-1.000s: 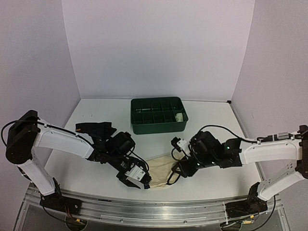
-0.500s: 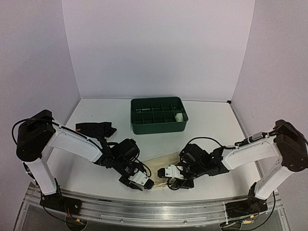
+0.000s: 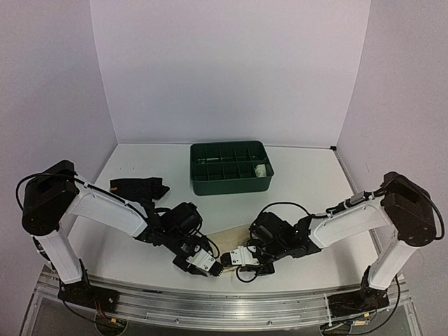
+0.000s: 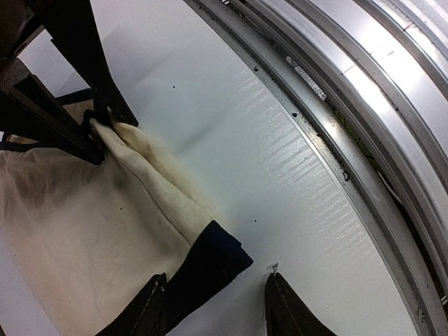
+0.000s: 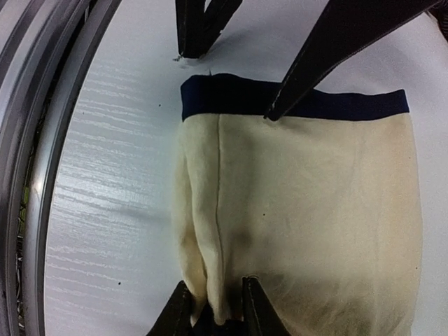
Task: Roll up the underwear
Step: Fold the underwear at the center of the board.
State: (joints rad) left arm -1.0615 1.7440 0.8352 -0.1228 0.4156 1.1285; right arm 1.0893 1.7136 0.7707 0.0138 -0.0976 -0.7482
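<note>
Underwear, cream with dark edging [image 3: 229, 238]: lying flat at lower centre of the top view, close to the metal rail [image 4: 364, 140] along the table [image 3: 315, 175] edge. Its near side edge is running left to right across that frame, and both grippers are working on that same edge, one at each end.

Left gripper [image 4: 218, 276]: sitting at the dark waistband corner. Its jaws are standing apart and straddling the corner, one finger over the band and the other on bare table just beside it; nothing is being gripped yet.

Right gripper [image 5: 215, 283]: sitting at the opposite end of the edge, away from the waistband. Its jaws are pinching a raised fold of the cream cloth at the bottom of its wrist view.

Relation for the coming move: the cloth is stretching away from both sets of jaws toward the upper part of the top view, so a roll would probably be travelling that way. The left jaws likely need closing on the band first. The rail is lying close behind both grippers.

Other items, all well apart:
- black underwear [image 3: 136, 187], bunched at left centre.
- green tray [image 3: 231, 183], at upper centre.
- pale underwear [image 3: 260, 170], sitting in a right-hand tray compartment.
</note>
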